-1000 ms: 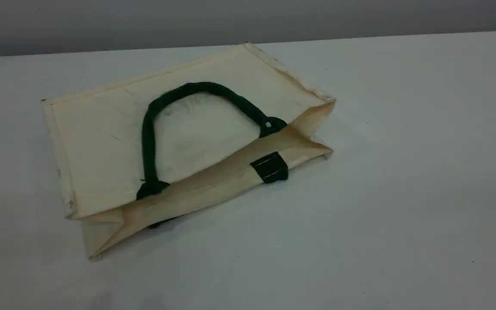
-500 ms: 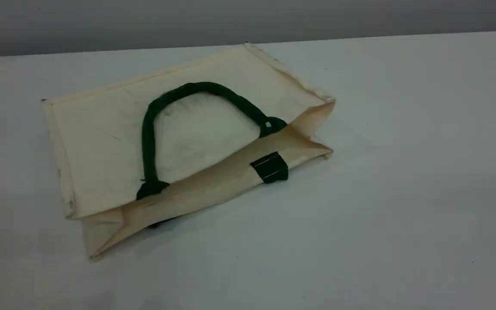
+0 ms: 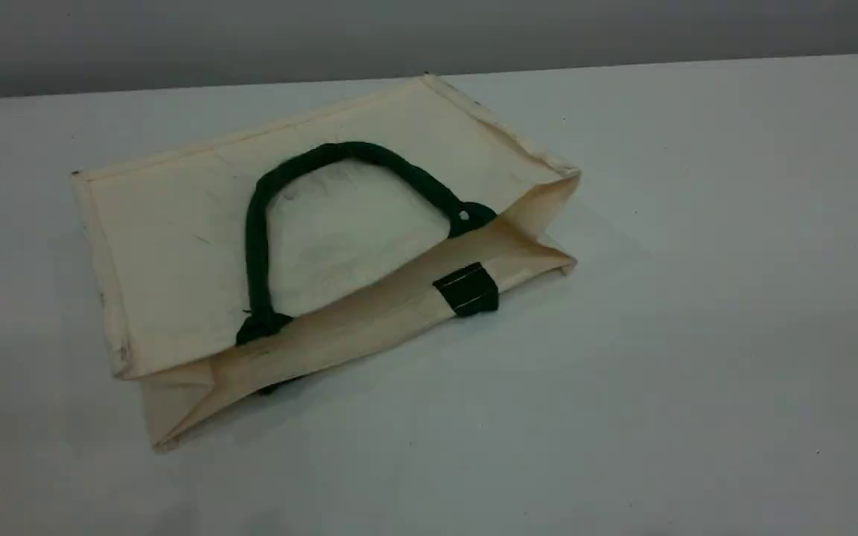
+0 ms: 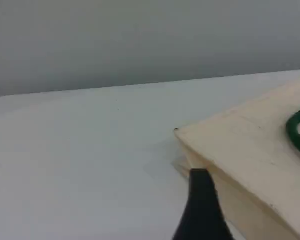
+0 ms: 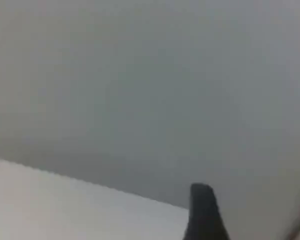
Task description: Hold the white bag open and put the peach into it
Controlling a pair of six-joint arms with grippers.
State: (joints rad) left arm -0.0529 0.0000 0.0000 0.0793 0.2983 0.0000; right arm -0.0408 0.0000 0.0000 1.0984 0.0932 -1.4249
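Pale grey table [image 3: 697, 335] under you, a grey wall behind it, and only the white bag [image 3: 176, 231] on it; the peach shows in no view. The bag lies flat on its side in the table's left half, closer to the far edge than the near one.

Nearest you is its mouth: a narrow slit between the two panels, facing the near-right. Its rim, the long axis, runs from near-left to far-right; the closed bottom faces the far-left corner. One dark green rope handle [image 3: 254, 238] lies folded back in an arch on the upper panel, and a green tab [image 3: 466, 289] shows on the lower lip.

Expect light, soft fabric with some stiffness at the seams, likely to slide on the smooth table if you push it. The rope handle or the upper lip beside it looks like the best hold for lifting the mouth open.

Your left gripper [image 4: 204, 200] is still away from the bag, whose far-left corner is ahead of it, one fingertip visible, empty, probably wide. Your right gripper [image 5: 204, 212] faces the wall; whether it is wide or narrow cannot be told.
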